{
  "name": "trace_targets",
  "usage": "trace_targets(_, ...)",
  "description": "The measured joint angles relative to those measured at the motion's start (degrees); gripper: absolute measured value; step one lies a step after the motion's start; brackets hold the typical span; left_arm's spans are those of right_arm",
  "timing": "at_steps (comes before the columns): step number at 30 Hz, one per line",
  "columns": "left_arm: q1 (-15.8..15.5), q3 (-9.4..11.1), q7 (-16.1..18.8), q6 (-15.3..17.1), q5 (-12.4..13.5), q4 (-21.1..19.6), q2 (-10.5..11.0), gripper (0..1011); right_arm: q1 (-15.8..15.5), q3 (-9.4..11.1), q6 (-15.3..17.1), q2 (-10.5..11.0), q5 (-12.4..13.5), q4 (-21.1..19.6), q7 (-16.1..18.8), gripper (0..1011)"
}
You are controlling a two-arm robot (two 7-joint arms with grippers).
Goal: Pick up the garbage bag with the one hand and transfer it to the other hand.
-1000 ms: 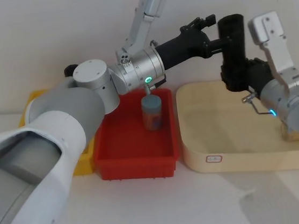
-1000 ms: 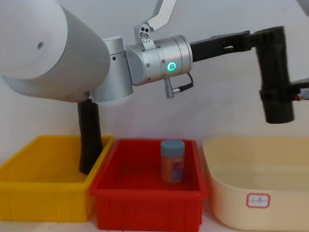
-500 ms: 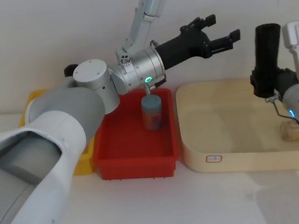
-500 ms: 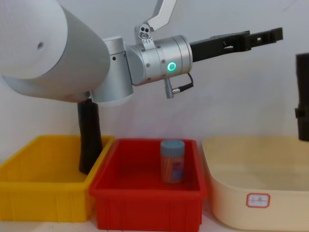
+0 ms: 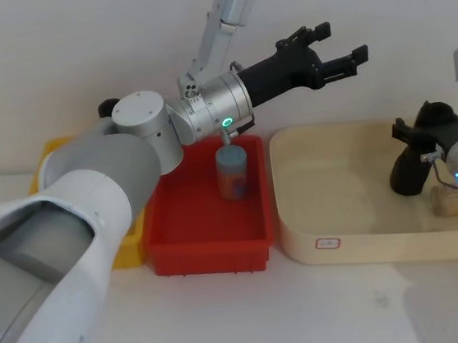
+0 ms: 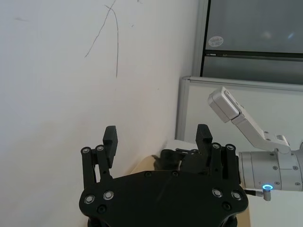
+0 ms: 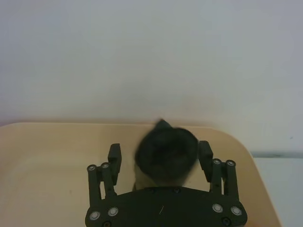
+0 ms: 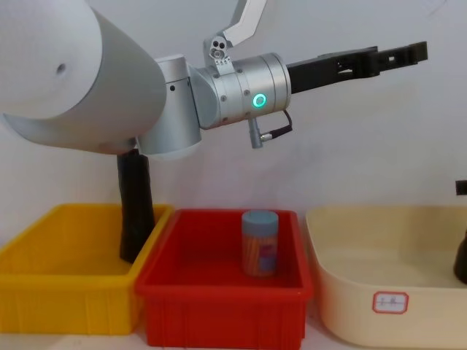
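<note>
Garbage bag [image 5: 409, 172], the black roll, stands low inside the beige tub [image 5: 337, 246] toward its right side, between the fingers of the right gripper [image 7: 160, 156]; from the right wrist view the fingers flank its top with a sliver of gap on each side, so they are not gripping it. High above the beige tub, the left gripper [image 5: 340, 55] hangs with its fingers spread and nothing between them. Open air lies between it and the tub below. A blue-lidded jar [image 5: 232, 172] stands at the far side of the red bin, and a second black roll [image 8: 136, 208] leans in the yellow bin [image 8: 44, 292] at its right wall.
</note>
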Motion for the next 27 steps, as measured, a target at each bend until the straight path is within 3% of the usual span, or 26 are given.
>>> trace_targets(2, 0.0, 0.0, 0.0, 0.0, 0.0, 0.0, 0.0, 1001, 0.1, 0.2, -0.1, -0.1, 0.1, 0.4, -0.1, 1001)
trace_targets(27, 0.0, 0.0, 0.0, 0.0, 0.0, 0.0, 0.0, 1001, 0.4, 1.2, -0.5, -0.4, 0.5, 2.2, -0.4, 1000)
